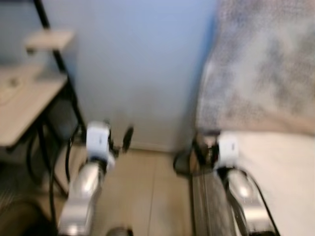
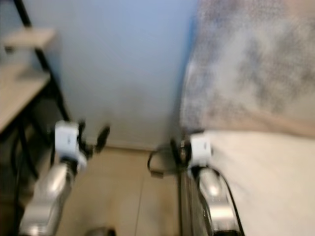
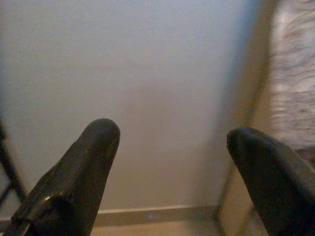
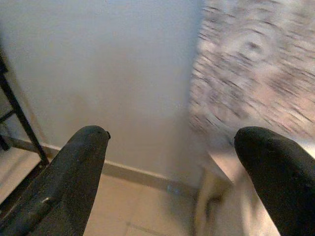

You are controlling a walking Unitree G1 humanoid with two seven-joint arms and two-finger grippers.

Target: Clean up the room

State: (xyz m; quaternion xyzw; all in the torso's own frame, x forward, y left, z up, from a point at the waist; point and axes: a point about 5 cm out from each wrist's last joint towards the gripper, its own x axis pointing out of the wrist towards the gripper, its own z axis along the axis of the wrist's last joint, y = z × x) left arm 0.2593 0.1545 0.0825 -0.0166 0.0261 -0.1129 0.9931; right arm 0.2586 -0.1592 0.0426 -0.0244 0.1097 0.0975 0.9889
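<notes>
Straight ahead at twelve o'clock, a pale blue wall (image 1: 142, 69) faces the robot, with a light skirting board where it meets the tan tiled floor (image 1: 142, 196). At two o'clock a bed (image 1: 280, 167) with a pale sheet carries a mottled grey blanket (image 1: 261, 64). At ten o'clock stands a light wooden surface (image 1: 24, 103) on a black frame, dark cables hanging beneath it. The head views are blurred. The left gripper (image 3: 167, 167) is held low over the floor, fingers spread wide and holding nothing. The right gripper (image 4: 172, 172), beside the bed's edge, is likewise spread wide and holding nothing.
</notes>
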